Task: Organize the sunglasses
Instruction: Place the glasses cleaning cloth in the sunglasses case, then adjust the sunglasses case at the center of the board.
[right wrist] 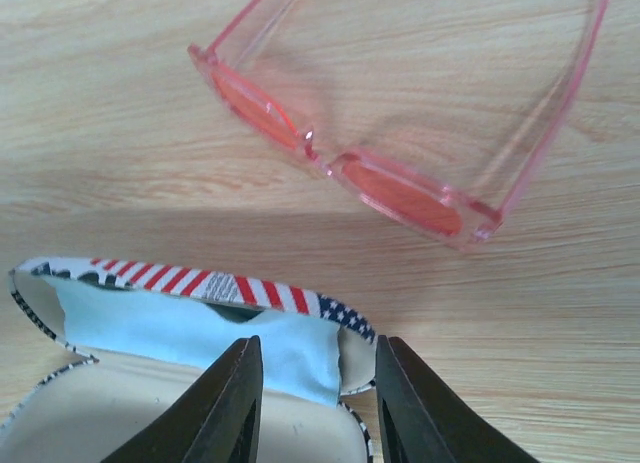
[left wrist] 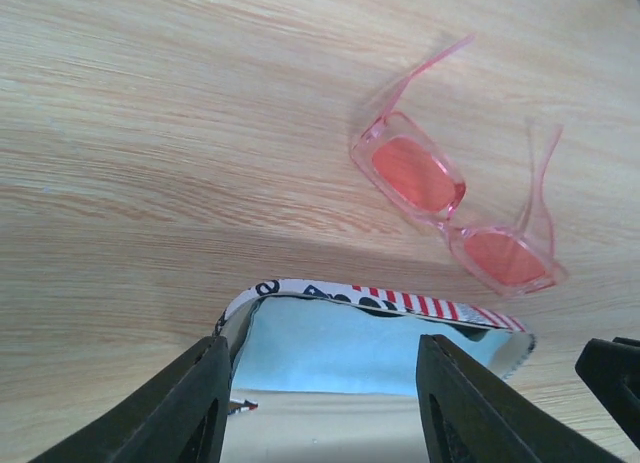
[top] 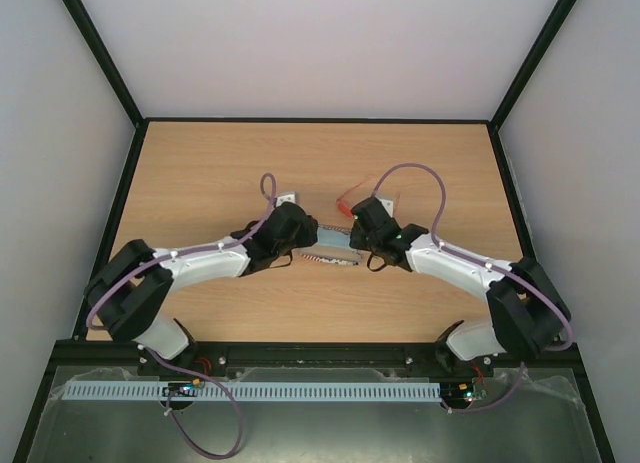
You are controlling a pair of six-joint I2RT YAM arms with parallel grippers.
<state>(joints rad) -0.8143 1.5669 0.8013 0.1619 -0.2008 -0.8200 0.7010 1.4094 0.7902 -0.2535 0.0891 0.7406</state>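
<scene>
From above, the left arm (top: 190,263) reaches in from the lower left and the right arm (top: 470,268) from the lower right, both trailing purple cables (top: 420,171). Their heads meet over the middle of the wooden table (top: 200,173). This view shows only a sliver of the case between them and a small red shape just above and right of centre. It is too far off to show how the claws stand.

The left wrist view fills that in. The left gripper (left wrist: 322,358) has its fingers (left wrist: 170,413) spread wide at the bottom of the frame, pinching nothing. The open case (left wrist: 400,305) lies across the gap with the pale blue cloth (left wrist: 350,348) inside it. The sunglasses (left wrist: 440,208) lie on the bare wood in the upper right, temple arms unfolded, just beyond the case rim and apart from it. A black part (left wrist: 610,378) shows at the lower right edge, too cropped to name.

The right wrist view shows the same things closer. The sunglasses run across the top of the frame and the case sits at the lower left. Here too the cloth's corner shows, along with the case's cream lining. The right gripper (right wrist: 318,358) is parted too, with a narrower gap, over the cloth's corner and the case rim, and it is not closed on either.

The case is printed with red and white stripes and white stars on navy. Near its left end in the left wrist view are dark marks that may be letters, but I cannot read them.
</scene>
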